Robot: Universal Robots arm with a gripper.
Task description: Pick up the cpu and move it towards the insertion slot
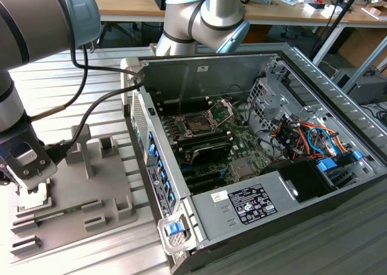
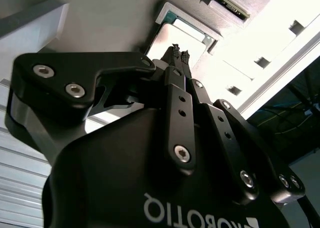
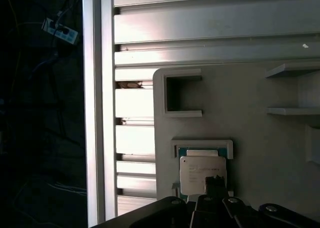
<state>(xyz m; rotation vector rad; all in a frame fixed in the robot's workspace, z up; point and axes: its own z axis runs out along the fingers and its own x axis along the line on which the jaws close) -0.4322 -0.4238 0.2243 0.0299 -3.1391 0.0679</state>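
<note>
Hovering low over a grey parts tray (image 2: 100, 22), my gripper (image 2: 180, 51) hangs with its fingertips (image 2: 175, 50) pinched together and nothing in their grasp. Just beyond them the cpu (image 3: 195, 169) lies flat, metal top up, in a shallow pale nest (image 3: 202, 143). The nest's raised lip frames the cpu, presumably to keep it square for a pick. It is not yet lifted, and I cannot tell whether my tips touch its lid. The tray carries more pockets and ledges and sits on a ribbed aluminium table (image 3: 200, 22). Well apart, toward the exterior view's right, the computer case (image 1: 191, 119) lies open side up. In its board, the insertion slot (image 1: 197, 124) has its bracket (image 1: 221, 110) raised, ready to receive.
</note>
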